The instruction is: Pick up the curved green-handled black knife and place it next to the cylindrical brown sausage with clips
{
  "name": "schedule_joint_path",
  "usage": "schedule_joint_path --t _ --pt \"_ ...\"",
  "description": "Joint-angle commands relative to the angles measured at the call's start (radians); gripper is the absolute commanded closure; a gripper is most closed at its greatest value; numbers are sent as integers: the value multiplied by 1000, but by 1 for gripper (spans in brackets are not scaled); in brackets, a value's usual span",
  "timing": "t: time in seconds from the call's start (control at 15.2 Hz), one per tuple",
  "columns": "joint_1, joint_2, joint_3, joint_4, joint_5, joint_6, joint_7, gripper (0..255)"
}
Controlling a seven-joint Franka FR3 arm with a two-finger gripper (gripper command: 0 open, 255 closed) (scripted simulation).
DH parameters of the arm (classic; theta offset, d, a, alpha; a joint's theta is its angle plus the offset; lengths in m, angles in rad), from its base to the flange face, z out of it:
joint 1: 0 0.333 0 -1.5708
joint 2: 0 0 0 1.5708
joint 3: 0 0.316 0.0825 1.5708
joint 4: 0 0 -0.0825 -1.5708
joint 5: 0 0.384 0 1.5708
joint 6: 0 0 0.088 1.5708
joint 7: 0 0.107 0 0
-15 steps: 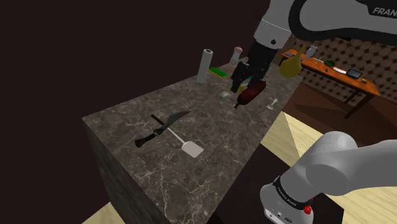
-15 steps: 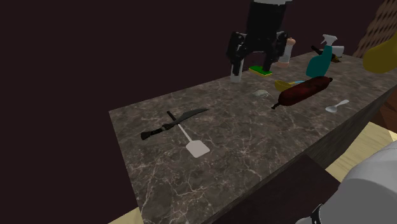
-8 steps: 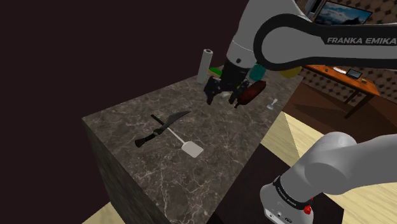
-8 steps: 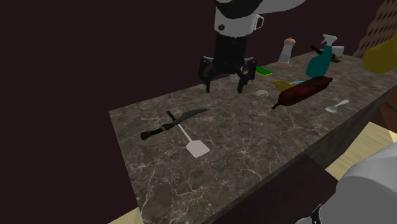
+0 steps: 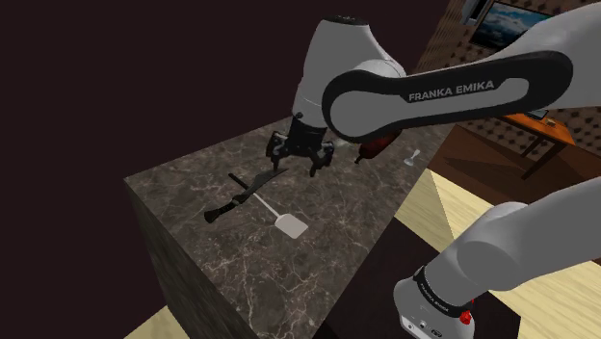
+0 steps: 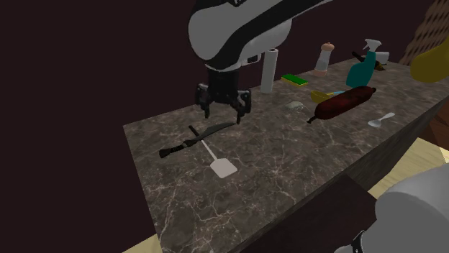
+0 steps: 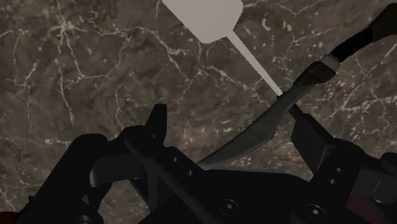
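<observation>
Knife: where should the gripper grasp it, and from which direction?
Probably its handle, from straight above, gripping across the narrow width: the knife lies flat on the counter and the spatula crosses its blade, leaving the handle free.

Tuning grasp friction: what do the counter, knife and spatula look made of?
Counter: dark brown stone, marble-like from its pale veins; finish unclear.
Knife: dark blade with a dull sheen, perhaps metal; black handle behind a pale collar, material open.
Spatula: flat plain pale grey, no material sign.
</observation>
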Motion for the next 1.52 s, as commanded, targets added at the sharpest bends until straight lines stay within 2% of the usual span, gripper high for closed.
schedule_joint_path --t 0.0,0.13,0.33,0.53,1.06,1.45 --pt "-33 87 53 30 -42 54 130 0" --pt "-65 182 100 72 -108 95 265 0" --pt "-93 337 144 149 -245 136 485 0" --pt "-75 495 135 242 -392 149 700 0" --pt "-44 585 94 229 -482 228 766 0" --pt "-44 585 94 229 -482 228 765 0"
